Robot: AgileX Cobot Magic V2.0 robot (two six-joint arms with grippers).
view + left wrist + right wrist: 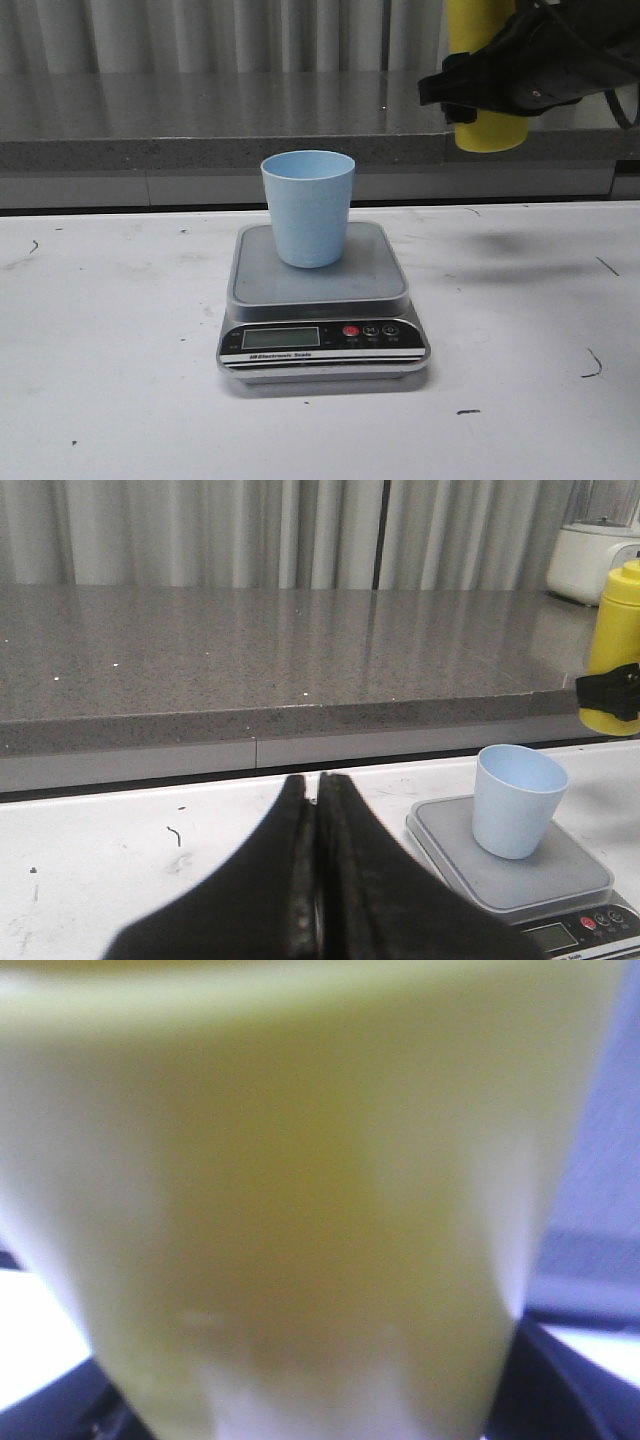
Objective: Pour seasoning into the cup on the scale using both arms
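Two arms are on my screens, and I take things from biggest to smallest. The white table (110, 350) spreads under everything, scuffed with small dark marks, with a grey counter (200, 125) and pale curtains behind it. My right arm (560, 60) hangs high, up off the table, and its right pincer (470, 95) is clamped around a yellow bottle (490, 125); the bottle stands upright in the grip, its lower end free in the air below the pincer and its top cut off by the edge of the front view. In the right wrist view the bottle (300, 1210) fills nearly the whole picture, blurred, so I see no more of it there.

The scale (322, 345) sits on the table below the right pincer and off to its left side, well apart from it. On its grey platform stands the pale blue cup (308, 208), upright, mouth open upward, toward the back of the platform. I cannot read the display.

My left pincer (316, 880) is high over the table with its black fingers (270, 880) pressed together on nothing. From it, the cup (515, 800) and scale (540, 880) lie ahead and to its right, near but not touching.
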